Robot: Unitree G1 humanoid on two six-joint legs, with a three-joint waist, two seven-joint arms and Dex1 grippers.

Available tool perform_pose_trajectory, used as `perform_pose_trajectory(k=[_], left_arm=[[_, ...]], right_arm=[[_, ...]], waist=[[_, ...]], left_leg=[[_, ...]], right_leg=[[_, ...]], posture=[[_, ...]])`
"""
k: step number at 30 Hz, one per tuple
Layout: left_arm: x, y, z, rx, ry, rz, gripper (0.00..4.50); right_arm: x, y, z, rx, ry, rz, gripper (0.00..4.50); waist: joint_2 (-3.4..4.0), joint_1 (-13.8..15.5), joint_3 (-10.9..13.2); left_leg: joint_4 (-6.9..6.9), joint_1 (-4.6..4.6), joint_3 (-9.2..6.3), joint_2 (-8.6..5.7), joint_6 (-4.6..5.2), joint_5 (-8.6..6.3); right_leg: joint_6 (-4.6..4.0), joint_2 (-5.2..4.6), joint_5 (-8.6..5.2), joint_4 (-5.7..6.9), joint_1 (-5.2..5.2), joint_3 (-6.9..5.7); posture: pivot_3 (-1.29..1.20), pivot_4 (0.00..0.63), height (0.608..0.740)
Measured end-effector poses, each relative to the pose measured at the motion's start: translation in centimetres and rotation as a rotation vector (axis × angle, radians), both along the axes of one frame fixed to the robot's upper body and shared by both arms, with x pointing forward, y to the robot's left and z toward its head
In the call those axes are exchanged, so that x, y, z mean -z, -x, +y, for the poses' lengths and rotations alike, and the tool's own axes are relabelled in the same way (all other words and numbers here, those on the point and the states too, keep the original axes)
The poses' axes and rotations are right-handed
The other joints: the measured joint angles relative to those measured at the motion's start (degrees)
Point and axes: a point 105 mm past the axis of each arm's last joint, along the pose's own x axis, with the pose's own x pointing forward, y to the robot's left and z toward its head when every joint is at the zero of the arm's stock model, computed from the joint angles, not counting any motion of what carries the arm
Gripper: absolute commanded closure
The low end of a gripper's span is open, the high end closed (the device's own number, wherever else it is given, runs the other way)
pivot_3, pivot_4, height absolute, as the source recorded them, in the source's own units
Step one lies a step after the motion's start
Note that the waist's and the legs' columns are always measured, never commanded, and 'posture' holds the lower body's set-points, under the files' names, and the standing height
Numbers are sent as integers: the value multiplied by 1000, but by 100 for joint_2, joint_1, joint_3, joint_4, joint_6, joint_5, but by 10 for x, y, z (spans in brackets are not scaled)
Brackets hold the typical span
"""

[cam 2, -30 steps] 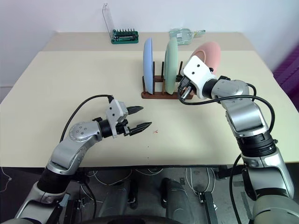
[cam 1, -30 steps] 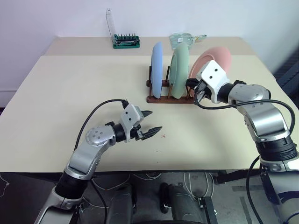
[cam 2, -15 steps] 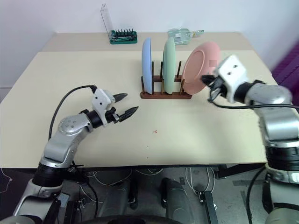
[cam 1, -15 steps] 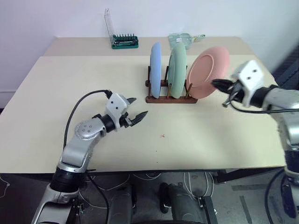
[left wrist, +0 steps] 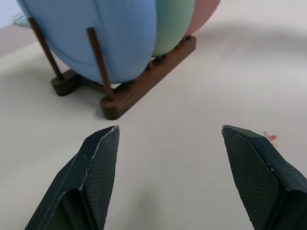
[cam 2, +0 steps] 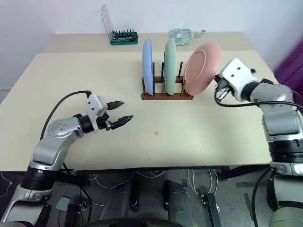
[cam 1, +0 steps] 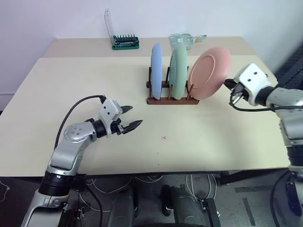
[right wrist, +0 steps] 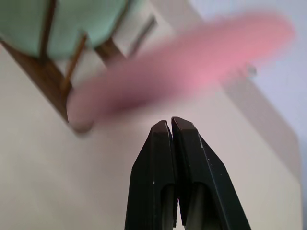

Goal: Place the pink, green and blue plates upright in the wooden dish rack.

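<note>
Dark reddish-brown wood is showing in the left eye view as the wooden dish rack [cam 1: 171, 100], sitting on the far middle of the cream table [cam 1: 71, 94] with thin pegs rising between the plates. Three matte round plates are standing in it on edge: the blue plate [cam 1: 156, 71] at the robot's left end, the green plate [cam 1: 179, 71] in the middle, and the pink plate [cam 1: 210, 72] at the right end, tilting and showing its underside. The left gripper [cam 1: 131, 118] is hovering over the near left part of the table, well apart from the rack, its fingers spread and holding nothing. The right gripper [cam 1: 231, 87] is hanging just beside the pink plate's right rim, apart from it. A green tool holder [cam 1: 125, 42] with a clear lid is standing at the back of the table.

Looking along the left wrist view, the two black fingers [left wrist: 98, 163] are standing wide apart over bare tabletop, and the rack is lying ahead with the blue plate nearest, then green, then a sliver of pink.

Across the right wrist view, the fingers [right wrist: 158, 177] are pressing together with nothing between them, and the pink plate [right wrist: 182, 72] is appearing blurred ahead, beside the green plate [right wrist: 62, 24] and the rack's end.
</note>
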Motion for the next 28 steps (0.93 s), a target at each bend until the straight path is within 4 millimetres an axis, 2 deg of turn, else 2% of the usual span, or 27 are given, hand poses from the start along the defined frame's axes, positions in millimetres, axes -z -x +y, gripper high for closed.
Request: perform_pose_trajectory(k=[7, 16, 21, 25, 28], left_arm=[[1, 6, -4, -8, 12, 4, 983], [1, 4, 0, -39, 14, -3, 983], [3, -8, 28, -151, -1, -10, 983], [6, -17, 73, -311, -15, -14, 983], [12, -15, 93, -369, -30, -2, 983]], right_arm=[[0, 1, 7, -41, 8, 7, 4417], [15, 2, -39, 109, 18, 41, 4417], [22, 9, -60, 158, -40, 52, 4417], [37, 20, -65, 146, -86, 106, 4417], [48, 25, -64, 129, -92, 143, 4417]], waist=[[0, 22, 0], [0, 21, 0], [0, 13, 0], [0, 13, -1], [1, 15, -1]], left_leg=[[5, 0, 1, 1, 0, 0], [5, 1, 2, -4, 0, 0], [4, 4, 2, -4, 0, 0], [4, 5, 3, 0, 0, 0], [5, 5, 3, 3, 0, 0]], right_leg=[[1, -6, 1, 2, 3, 0], [1, -1, 1, 4, 3, 1], [1, 1, 1, 7, 3, 2], [1, 2, 1, 8, 3, 2], [1, -1, 1, 8, 3, 2]], posture=[[0, 150, 730], [0, 150, 730], [0, 150, 730], [0, 150, 730], [0, 150, 730]])
